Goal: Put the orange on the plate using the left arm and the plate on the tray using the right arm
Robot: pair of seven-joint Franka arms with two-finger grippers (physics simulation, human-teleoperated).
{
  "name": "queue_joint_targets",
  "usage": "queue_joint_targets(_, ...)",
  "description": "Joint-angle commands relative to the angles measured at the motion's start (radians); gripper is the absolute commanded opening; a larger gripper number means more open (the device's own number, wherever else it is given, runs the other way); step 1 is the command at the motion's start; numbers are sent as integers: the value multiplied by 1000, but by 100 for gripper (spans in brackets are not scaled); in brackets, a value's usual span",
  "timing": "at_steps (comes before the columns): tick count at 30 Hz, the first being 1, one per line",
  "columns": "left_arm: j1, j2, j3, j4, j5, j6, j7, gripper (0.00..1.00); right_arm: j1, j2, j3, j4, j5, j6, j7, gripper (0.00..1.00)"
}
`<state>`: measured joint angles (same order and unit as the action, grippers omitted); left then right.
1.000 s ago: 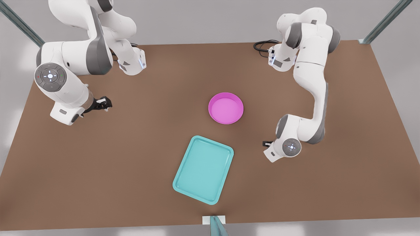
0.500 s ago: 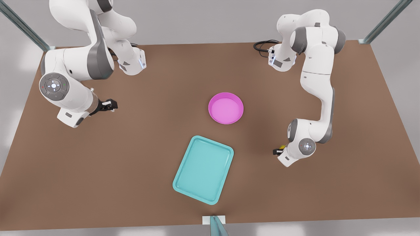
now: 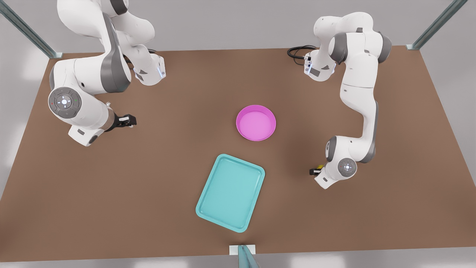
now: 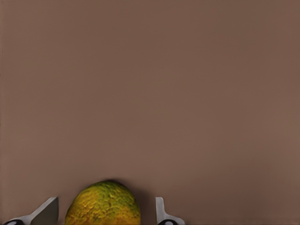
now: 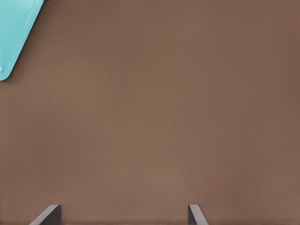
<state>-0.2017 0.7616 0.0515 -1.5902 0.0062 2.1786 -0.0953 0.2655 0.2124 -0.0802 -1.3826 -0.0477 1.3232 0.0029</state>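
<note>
Counter (image 3: 148, 178): brown surface, by which every other item is carried.

Left arm (image 3: 357, 96): white with grey joints, mounted at the far edge on the front view's right beside a looped black cable; it is bent down low to the counter, to the front view's right of the plate and tray.

Right arm (image 3: 93, 74): white with grey joints, seen on the front view's left; its wrist is held over bare counter, well apart from plate and tray.

Tray (image 3: 230, 192): light teal rectangle with rounded corners, laid at a slant near the front edge; nothing is carried on it. One corner (image 5: 11, 35) is caught in the right wrist view.

Plate (image 3: 256, 122): bright pink round dish, set just beyond the tray and apart from it; nothing is held in it.

Right pincer (image 3: 125, 121): fingers are spread wide over bare counter, nothing between them.

Left pincer (image 3: 317, 171): lowered around the orange, a finger (image 4: 161, 212) seen on either side with gaps left; it is not clenched.

Orange (image 4: 103, 205): yellow-orange with greenish skin, rested on the counter between the left pincer's fingers; a sliver (image 3: 319, 167) is glimpsed in the front view.
</note>
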Motion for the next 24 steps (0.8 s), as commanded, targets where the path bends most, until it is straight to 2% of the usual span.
queue_joint_targets(1,4,1,1,-1,1,-25,3,100,-2,-1,-1,0,3,-1,43,100)
queue_joint_targets(5,7,10,1,-1,1,-17,2,100,0,1,0,-1,8,-1,43,100)
queue_joint_targets(7,7,11,1,-1,0,-16,-6,63,0,2,0,0,8,-1,43,100)
queue_joint_targets(8,7,11,1,-1,0,-16,-8,59,0,2,0,-1,8,-1,43,100)
queue_joint_targets(13,4,-16,-1,1,-3,-31,-44,59,-2,2,0,0,8,-1,43,100)
queue_joint_targets(17,-71,-56,-53,93,-28,-315,-199,60,-5,2,0,-1,17,-1,43,100)
queue_joint_targets(18,-110,-87,-93,95,-29,-433,-218,60,-5,2,0,-1,15,-1,43,100)
queue_joint_targets(20,-239,-96,-117,95,-28,-525,-391,62,-5,7,0,-1,17,-1,43,100)
queue_joint_targets(24,-404,-81,-119,59,-48,-485,-552,62,-5,12,0,-1,23,-1,43,100)
